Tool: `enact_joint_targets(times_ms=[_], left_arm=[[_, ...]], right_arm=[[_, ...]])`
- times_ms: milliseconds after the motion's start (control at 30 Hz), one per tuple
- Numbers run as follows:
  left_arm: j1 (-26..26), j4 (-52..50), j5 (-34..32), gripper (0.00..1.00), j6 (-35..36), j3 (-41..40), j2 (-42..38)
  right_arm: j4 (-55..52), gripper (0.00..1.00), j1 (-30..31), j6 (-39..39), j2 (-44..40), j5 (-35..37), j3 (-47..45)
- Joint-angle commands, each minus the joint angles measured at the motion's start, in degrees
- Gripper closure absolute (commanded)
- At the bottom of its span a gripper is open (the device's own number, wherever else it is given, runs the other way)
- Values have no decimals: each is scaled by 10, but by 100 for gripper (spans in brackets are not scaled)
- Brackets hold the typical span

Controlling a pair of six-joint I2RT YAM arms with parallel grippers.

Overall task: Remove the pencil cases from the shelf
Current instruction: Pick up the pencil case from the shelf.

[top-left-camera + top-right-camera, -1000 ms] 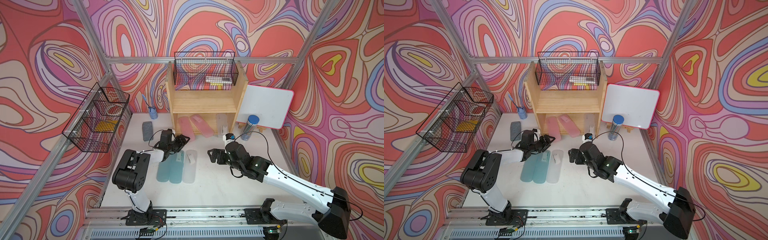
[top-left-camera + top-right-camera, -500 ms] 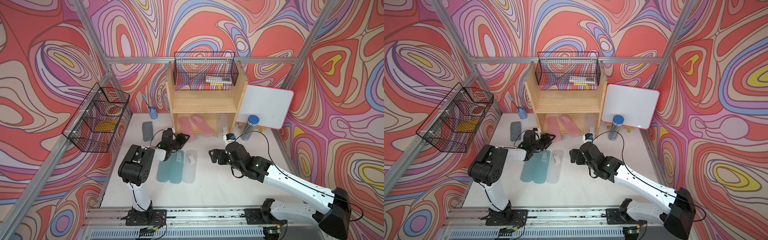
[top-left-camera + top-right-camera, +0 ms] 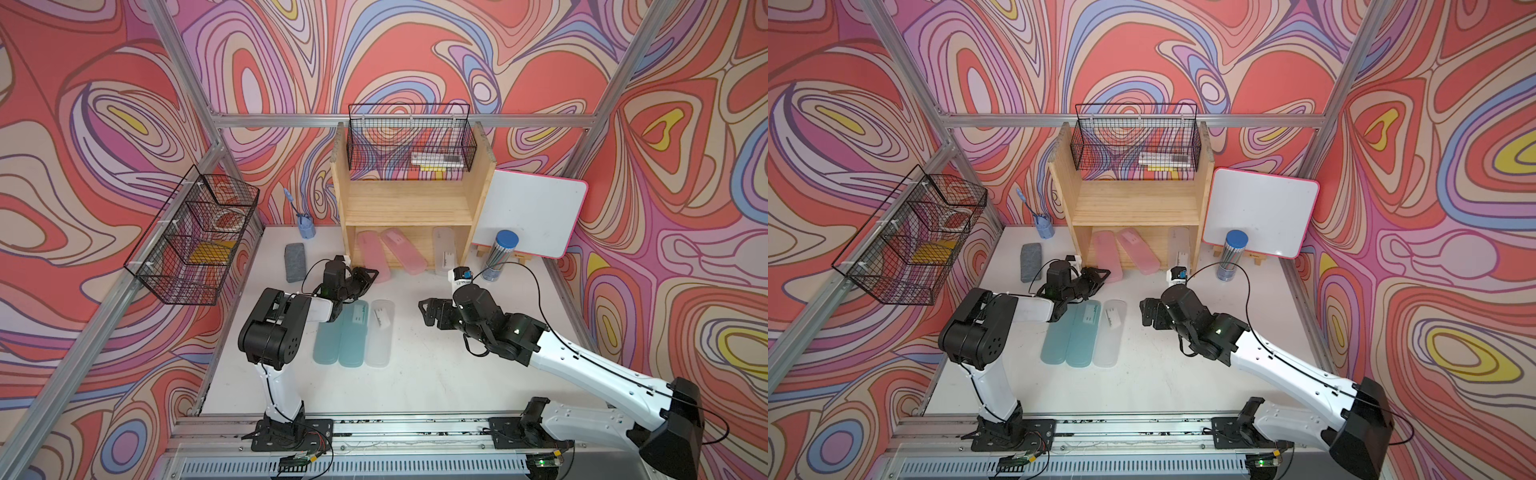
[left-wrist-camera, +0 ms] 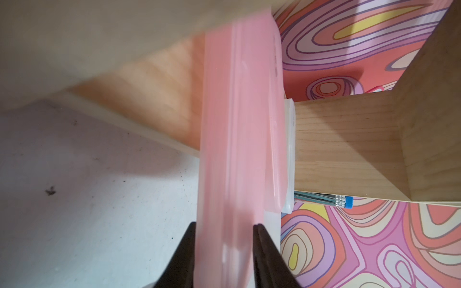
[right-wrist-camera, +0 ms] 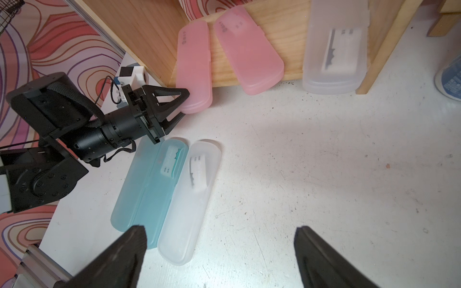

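Three on the table (image 3: pixel 415 382), three on the shelf (image 3: pixel 407 208): tallied the pencil cases (image 3: pixel 353 345) so. Found the left hand (image 4: pixel 224 227) clamped on the near end of the left pink case (image 3: pixel 372 253), jutting from the bottom tier beside the right pink case (image 3: pixel 403 251) and a shelved clear case (image 3: pixel 442 241) farther right. Saw two teal cases (image 3: pixel 327 345) and a loose clear case (image 3: pixel 380 345) side by side near it. Noted the right hand (image 3: pixel 426 313) spread wide, empty, over the table.

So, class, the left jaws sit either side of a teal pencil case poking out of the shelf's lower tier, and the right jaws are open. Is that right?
No: the left wrist view shows a pink case, not teal, between the left gripper's jaws. The rest holds.
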Motion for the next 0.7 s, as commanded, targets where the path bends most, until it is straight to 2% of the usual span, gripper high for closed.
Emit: enact_joint_targets(times_ms=[0,267,500,667], left_arm=[[2,30,3,75,-2,-11,-5],[2,55,15,89,-12,-49,-37],[-2,62,34,91,-24,-85,-91],[-7,48,64,91,-32,-121,-158]], right_arm=[[-6,5,1,-3,-11,7,5],[2,6,2,8,-16,0,-1],[12,6,2,31,-8,-9,0],[35,6,-2,59,8,-42,1]])
